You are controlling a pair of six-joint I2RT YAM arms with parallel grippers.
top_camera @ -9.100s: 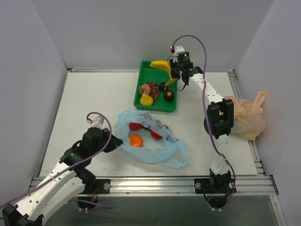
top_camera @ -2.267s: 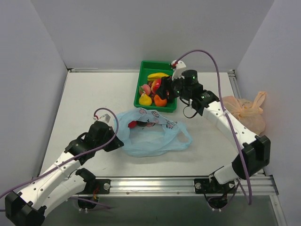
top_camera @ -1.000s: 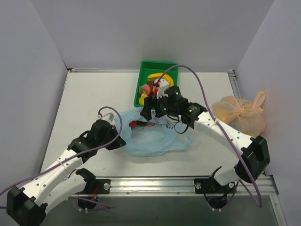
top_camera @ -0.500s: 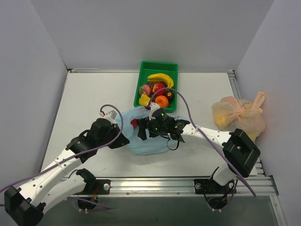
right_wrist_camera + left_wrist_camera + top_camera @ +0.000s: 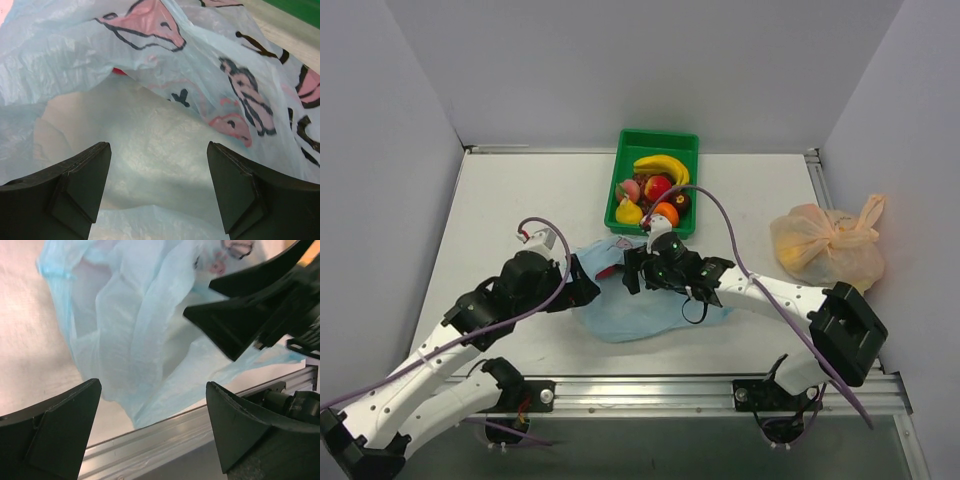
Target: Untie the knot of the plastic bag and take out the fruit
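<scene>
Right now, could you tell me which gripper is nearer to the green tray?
Right. The right gripper is over the plastic bag's far side, just short of the green tray; the left gripper is at the bag's left edge, farther back.

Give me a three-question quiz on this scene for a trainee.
1. True or false: the banana lies in the green tray.
2. The right tool is: A) shut on an orange, B) open at the mouth of the plastic bag, C) above the tray.
3. Fill in: the pale orange bag lies on the robot's ___ side.
Key: 1 true; 2 B; 3 right.
</scene>
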